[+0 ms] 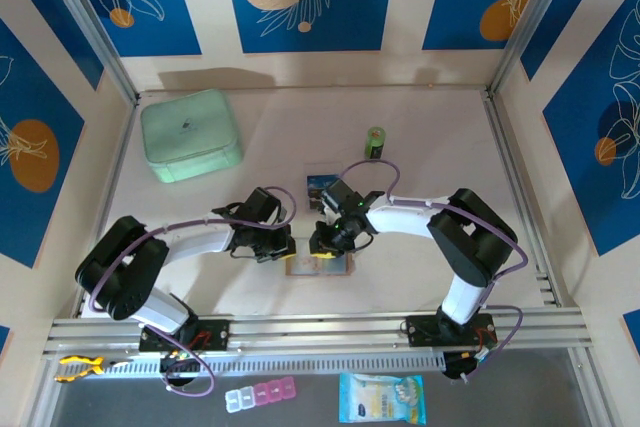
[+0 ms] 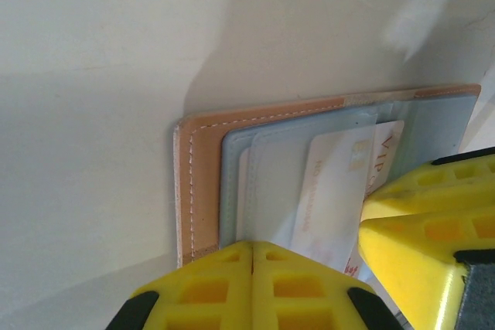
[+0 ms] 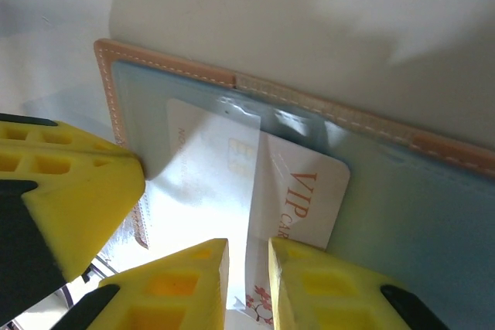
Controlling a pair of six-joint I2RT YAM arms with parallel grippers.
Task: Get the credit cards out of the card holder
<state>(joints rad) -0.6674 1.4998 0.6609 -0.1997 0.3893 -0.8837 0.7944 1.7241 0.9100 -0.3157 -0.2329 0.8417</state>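
Observation:
The tan card holder (image 1: 335,268) lies open on the table between both grippers, its grey-blue lining (image 3: 433,214) facing up. A white credit card with orange "VIP" lettering (image 3: 309,191) sticks partway out of a pocket, its chip under a clear sleeve. My left gripper (image 2: 253,249) is shut, its tips pressing on the holder's near edge (image 2: 203,183). My right gripper (image 3: 248,268) has its jaws narrowly apart, tips on the VIP card (image 2: 340,183). One dark blue card (image 1: 322,186) lies on the table behind the holder.
A mint-green case (image 1: 190,134) stands at the back left. A small green cylinder (image 1: 375,142) stands upright behind the right gripper (image 1: 322,244). The left gripper (image 1: 284,247) sits close beside the right one, fingers nearly touching.

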